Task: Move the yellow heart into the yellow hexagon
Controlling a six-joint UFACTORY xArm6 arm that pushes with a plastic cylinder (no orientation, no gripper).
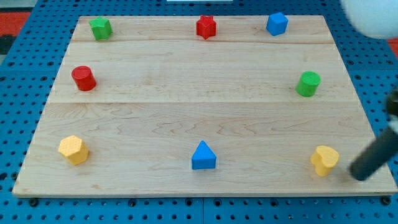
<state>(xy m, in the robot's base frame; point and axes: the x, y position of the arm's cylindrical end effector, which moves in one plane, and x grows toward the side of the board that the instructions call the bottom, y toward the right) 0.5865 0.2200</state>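
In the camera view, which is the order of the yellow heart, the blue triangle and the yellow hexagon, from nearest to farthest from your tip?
My tip is at the view's bottom right.
1. Yellow heart: just to the tip's left, bottom right of the board.
2. Blue triangle: bottom middle.
3. Yellow hexagon: bottom left, farthest.

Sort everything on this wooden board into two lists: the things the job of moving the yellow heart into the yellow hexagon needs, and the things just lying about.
Belongs to the job:
yellow heart
yellow hexagon
my tip, just to the view's right of the heart

Just lying about:
blue triangle
red cylinder
green cylinder
green block
red star
blue cube
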